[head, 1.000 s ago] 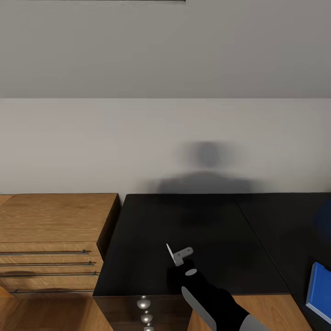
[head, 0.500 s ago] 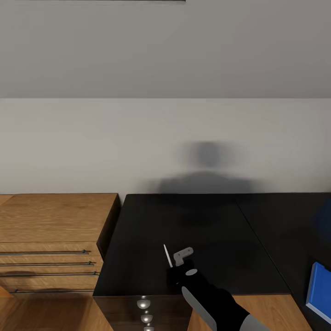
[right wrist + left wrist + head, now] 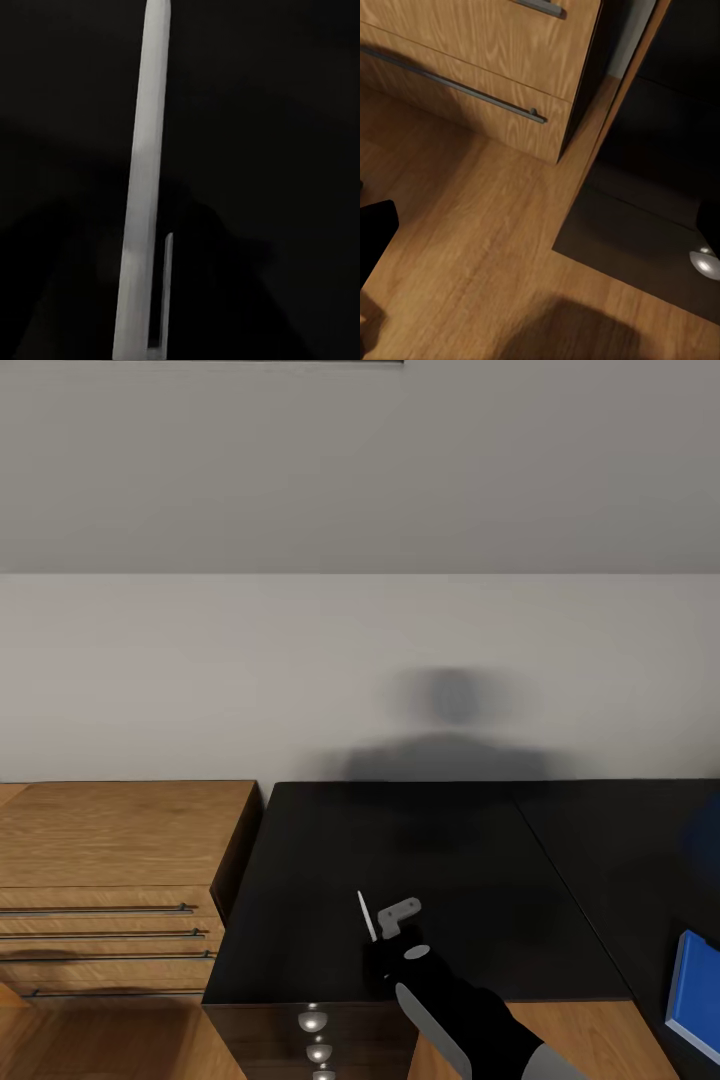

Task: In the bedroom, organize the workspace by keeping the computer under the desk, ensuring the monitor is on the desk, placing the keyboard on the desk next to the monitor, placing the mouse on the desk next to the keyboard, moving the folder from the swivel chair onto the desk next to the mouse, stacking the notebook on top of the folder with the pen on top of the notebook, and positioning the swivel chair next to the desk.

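The black desk (image 3: 420, 860) spans the middle and right of the head view, against the pale wall. My right gripper (image 3: 383, 920) hovers just over its front part, above the drawer unit, shut on the pen (image 3: 365, 916), a slim silvery stick standing nearly upright beside a grey finger (image 3: 402, 911). In the right wrist view the pen (image 3: 146, 187) runs lengthwise over the black desktop. A bright blue folder (image 3: 697, 1000) lies at the right edge, cut off by the frame. A black finger (image 3: 375, 236) of my left gripper hangs low over the wood floor, jaws apart.
A light wooden dresser (image 3: 110, 880) with long bar handles stands directly left of the desk, also in the left wrist view as dresser (image 3: 472, 67). The desk's drawer unit has round silver knobs (image 3: 313, 1022). Wood plank floor (image 3: 472, 247) lies below. My shadow falls on the wall.
The pen in my right gripper has turned slightly and now looks thinner and more upright. Arm and camera have hardly moved.
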Motion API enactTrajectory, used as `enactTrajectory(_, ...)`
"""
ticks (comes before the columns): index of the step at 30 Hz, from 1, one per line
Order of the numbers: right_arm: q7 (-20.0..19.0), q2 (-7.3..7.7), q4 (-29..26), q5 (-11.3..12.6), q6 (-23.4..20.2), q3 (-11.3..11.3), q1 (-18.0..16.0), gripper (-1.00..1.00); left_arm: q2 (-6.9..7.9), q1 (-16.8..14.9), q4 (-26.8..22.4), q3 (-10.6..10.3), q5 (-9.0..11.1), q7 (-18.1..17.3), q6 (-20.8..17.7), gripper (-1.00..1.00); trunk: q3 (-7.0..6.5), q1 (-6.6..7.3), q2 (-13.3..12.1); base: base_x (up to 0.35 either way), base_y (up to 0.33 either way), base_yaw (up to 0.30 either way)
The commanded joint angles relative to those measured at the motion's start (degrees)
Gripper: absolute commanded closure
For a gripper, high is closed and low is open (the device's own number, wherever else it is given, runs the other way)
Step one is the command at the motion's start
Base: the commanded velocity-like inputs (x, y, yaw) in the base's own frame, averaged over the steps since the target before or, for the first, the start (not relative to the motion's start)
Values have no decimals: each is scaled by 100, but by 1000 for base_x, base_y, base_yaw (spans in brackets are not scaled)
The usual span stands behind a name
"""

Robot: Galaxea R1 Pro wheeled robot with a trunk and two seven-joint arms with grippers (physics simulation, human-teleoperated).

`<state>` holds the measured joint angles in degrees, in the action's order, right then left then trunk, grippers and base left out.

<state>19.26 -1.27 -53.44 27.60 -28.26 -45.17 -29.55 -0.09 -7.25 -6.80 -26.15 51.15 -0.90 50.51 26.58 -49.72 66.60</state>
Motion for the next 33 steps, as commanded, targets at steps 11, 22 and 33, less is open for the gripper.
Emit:
enactTrajectory(11,60,4,157,44,-39,-19,-5,100,0,-4,3,-48,50,-15,30,-100,-65,87,-157,0,0,0)
enactTrajectory(22,60,4,158,47,-42,-19,-5,100,0,-4,3,-48,53,-11,29,-100,-65,87,-157,0,0,0)
enactTrajectory(33,60,13,139,62,-294,117,-5,100,0,-4,3,-48,53,-15,29,-100,-65,87,-157,0,0,0)
